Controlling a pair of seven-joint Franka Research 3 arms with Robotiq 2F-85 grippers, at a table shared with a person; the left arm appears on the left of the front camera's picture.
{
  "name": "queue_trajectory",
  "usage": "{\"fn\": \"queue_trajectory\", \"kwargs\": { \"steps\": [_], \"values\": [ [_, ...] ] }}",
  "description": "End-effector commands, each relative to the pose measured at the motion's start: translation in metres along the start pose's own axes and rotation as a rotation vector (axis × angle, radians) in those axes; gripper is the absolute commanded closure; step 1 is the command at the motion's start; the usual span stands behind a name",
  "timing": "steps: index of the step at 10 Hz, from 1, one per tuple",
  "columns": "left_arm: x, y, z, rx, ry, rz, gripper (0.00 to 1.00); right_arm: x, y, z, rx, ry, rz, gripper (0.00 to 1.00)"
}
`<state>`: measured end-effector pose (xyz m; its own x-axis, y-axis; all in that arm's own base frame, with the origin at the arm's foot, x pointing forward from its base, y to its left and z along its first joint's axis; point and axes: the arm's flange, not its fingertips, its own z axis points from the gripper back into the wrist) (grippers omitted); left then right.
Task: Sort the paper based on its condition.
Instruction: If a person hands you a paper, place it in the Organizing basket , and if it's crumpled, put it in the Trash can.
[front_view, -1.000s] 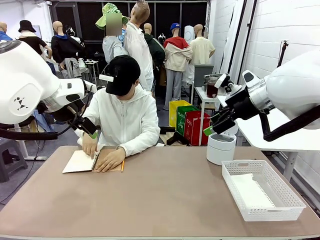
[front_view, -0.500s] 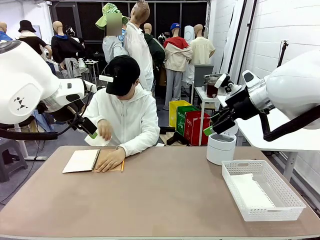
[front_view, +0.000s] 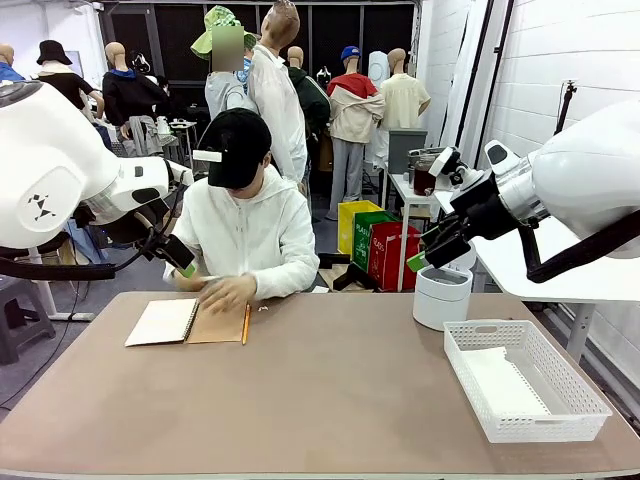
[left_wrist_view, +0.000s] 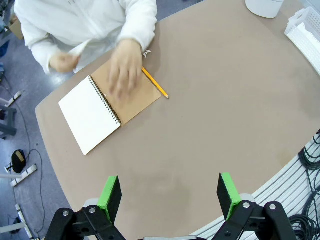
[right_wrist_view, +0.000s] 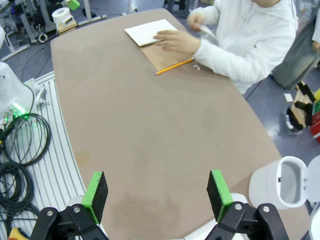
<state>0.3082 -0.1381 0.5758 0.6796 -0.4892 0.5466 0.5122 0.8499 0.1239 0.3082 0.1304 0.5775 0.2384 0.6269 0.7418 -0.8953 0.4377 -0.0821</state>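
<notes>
The paper (left_wrist_view: 80, 48) is a loose white sheet pinched in one of the person's hands (left_wrist_view: 62, 61), held just off the far edge of the bench (front_view: 330, 390) beside the open notebook (left_wrist_view: 107, 102). In the front view that sheet is small and blurred, so its condition cannot be told. The person's other hand (front_view: 228, 293) is moving just over the notebook's brown cover, blurred in the left wrist view. The notebook shows a white page on one side of its spiral and the brown cover on the other. A yellow pencil (front_view: 245, 324) lies on the bench, touching the cover's edge.

The left gripper hangs in the air near the person's shoulder, its green pads (left_wrist_view: 110, 191) spread wide with nothing between them. The right gripper (front_view: 420, 260) is raised above a white round bin (front_view: 441, 296), its pads (right_wrist_view: 96, 189) also spread wide and empty.

A white mesh basket (front_view: 590, 398) sits near the bench's right end, with a flat white sheet (front_view: 502, 380) lying inside it.
</notes>
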Motion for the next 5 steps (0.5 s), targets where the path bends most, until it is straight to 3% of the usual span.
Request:
{"fn": "queue_trajectory", "kwargs": {
  "steps": [1,5],
  "values": [
    [-0.0007,0.0007,0.0001,-0.001,0.0,0.001,0.0,0.0001,0.0,-0.0003,0.001,0.002,0.008,0.0],
    [-0.0007,0.0007,0.0001,-0.001,0.0,0.001,0.0,0.0001,0.0,-0.0003,0.001,0.002,0.008,0.0]
  ]
}}
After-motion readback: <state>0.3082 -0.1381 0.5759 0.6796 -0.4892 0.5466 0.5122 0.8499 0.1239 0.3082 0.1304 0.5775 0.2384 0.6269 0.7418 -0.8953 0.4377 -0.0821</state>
